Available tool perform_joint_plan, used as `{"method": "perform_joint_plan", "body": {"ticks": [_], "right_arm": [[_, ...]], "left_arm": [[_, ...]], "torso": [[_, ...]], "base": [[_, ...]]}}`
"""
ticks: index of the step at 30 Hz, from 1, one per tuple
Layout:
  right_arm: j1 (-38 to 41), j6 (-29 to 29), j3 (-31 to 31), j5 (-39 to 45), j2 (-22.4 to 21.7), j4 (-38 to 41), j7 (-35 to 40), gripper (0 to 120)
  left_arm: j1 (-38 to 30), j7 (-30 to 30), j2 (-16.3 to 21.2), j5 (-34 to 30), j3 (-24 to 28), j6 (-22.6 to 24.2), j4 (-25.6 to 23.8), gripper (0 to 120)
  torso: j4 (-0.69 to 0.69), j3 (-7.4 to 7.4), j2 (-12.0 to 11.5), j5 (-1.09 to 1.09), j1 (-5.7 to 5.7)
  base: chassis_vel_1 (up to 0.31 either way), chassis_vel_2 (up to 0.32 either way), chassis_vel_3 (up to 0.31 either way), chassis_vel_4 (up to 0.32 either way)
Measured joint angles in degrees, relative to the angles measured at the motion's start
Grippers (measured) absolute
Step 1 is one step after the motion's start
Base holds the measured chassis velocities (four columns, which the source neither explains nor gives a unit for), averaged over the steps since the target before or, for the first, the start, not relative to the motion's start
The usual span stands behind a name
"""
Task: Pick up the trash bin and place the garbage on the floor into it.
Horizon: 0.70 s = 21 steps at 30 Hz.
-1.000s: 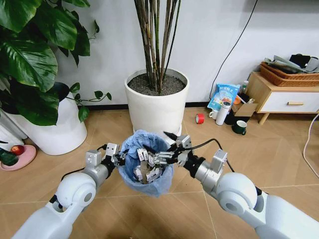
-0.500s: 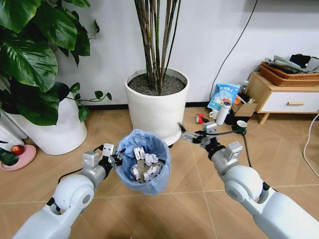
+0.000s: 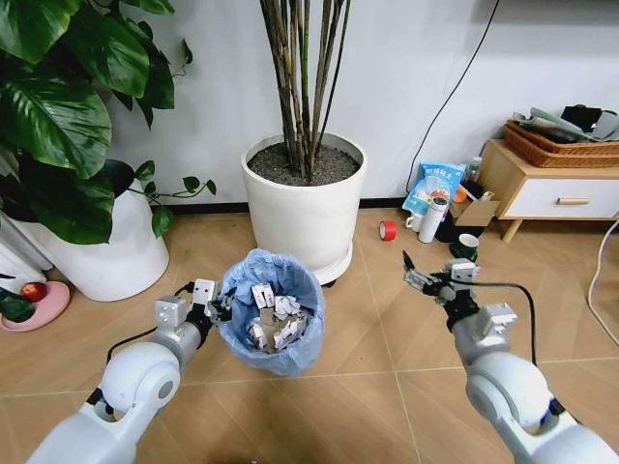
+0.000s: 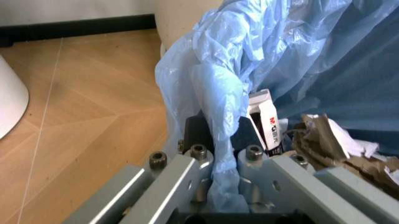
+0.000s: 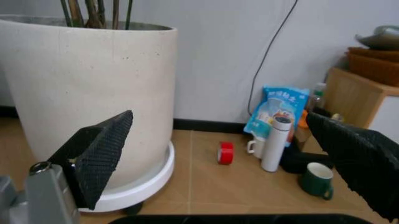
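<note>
I am holding the small round trash bin (image 3: pixel 268 314), lined in crinkly light-blue plastic, by its rim with my left claw (image 3: pixel 215 309) clenched. To the right of the bin my right claw (image 3: pixel 423 279) is hanging released and empty. Crumpled garbage (image 3: pixel 273 322) is lying inside; I judge the next move calls for finding more litter on the herringbone wood floor (image 3: pixel 387 329).

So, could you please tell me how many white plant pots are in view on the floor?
2: one white plant pot stands by the wall just behind the trash bin; a rounder one sits to its left under the leafy plant. Others may be hidden.
</note>
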Motion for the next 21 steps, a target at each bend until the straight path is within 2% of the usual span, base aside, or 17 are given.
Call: {"method": "perform_joint_plan", "body": {"ticks": [3, 8, 21], "right_arm": [[-2.5, 0.6, 0.5, -4.0, 3.6, 1.2, -0.5, 100], [-4.2, 1.4, 0.3, -7.6, 6.6, 1.9, -1.3, 100], [-8.1, 2.7, 0.1, -10.8, 9.6, 3.8, -1.8, 100]], "left_arm": [[2.0, 0.1, -1.1, 1.0, -0.6, -0.1, -0.5, 0], [3.0, 0.3, -1.5, 1.5, -0.8, -0.2, -1.0, 0], [4.7, 0.6, -2.4, 3.1, -2.6, -0.7, -1.4, 0]], "torso": [[0.02, 0.00, 0.0, 0.00, 0.00], [0.02, 0.00, 0.0, 0.00, 0.00], [0.01, 0.00, 0.0, 0.00, 0.00]], "base": [[0.000, 0.000, 0.000, 0.000], [0.000, 0.000, 0.000, 0.000], [0.032, 0.034, -0.032, -0.027]]}}
